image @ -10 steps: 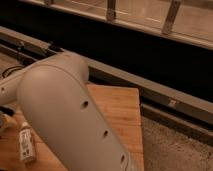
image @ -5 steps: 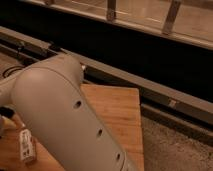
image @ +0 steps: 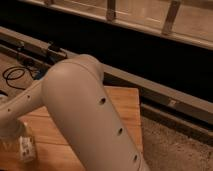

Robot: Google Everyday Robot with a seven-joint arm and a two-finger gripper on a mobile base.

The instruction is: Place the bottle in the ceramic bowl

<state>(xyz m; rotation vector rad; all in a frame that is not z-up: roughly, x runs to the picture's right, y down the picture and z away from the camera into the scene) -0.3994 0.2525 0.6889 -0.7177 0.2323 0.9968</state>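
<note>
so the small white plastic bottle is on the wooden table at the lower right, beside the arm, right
No: the small white plastic bottle lies at the lower left, not the lower right, as the camera view shows. It is on the wooden table beside the beige robot arm, and the claw is at that left edge.
</note>
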